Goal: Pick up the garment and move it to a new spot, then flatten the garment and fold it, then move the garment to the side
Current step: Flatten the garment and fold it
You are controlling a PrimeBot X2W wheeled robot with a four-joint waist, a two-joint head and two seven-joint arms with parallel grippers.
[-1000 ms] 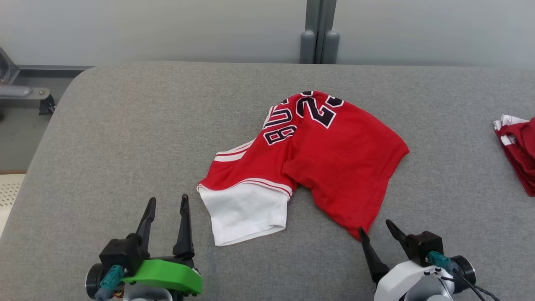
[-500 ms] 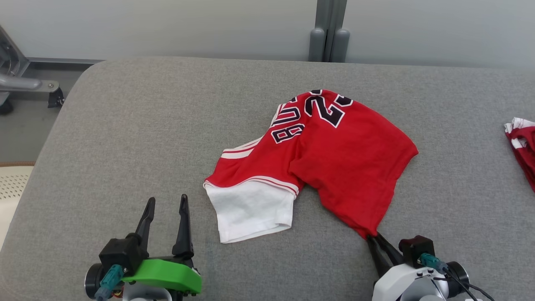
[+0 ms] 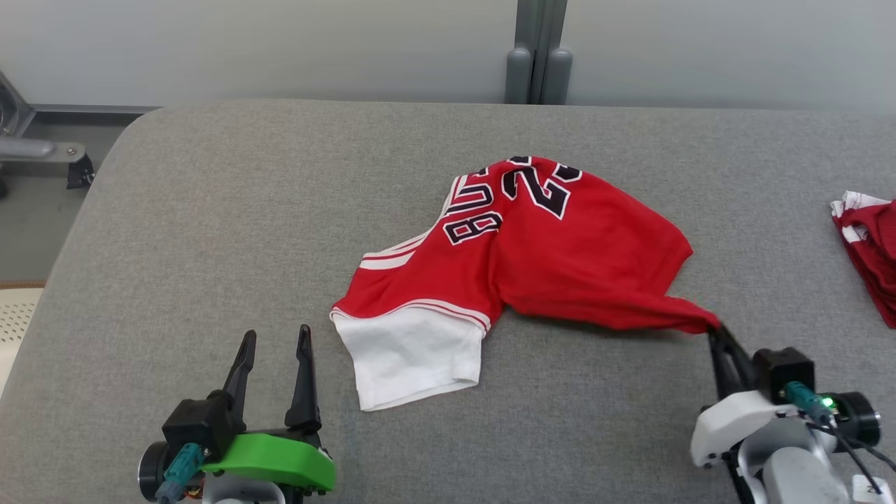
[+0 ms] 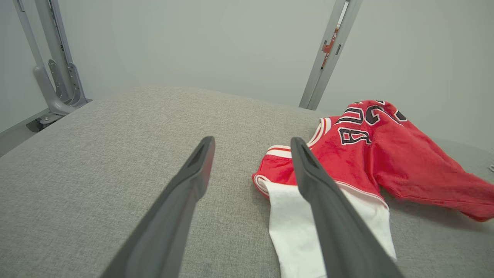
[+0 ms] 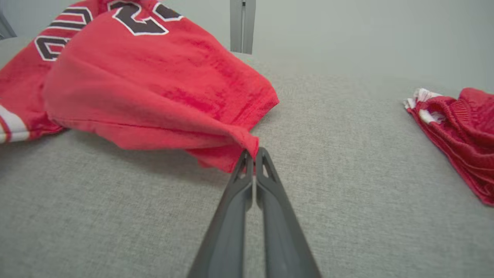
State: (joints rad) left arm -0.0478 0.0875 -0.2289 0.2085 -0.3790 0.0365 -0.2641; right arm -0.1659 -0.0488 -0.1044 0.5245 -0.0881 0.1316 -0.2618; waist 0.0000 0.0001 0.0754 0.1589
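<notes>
Clamping the garment's [image 3: 560, 252] rightmost corner is the right pincer [image 3: 715, 334] (left pincer [image 3: 276, 333] apart).

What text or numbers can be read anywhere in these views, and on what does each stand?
"BU": black, white-edged letters on the red jersey; the rest of the word is lost in a fold.
"2": large number on the same jersey; the next digit is cut off by the fold.
White tag, lower right corner of the head view: too small to read.

Matt knit cloth garment [image 3: 574, 259]; rough woven fabric table [image 3: 210, 231].
</notes>
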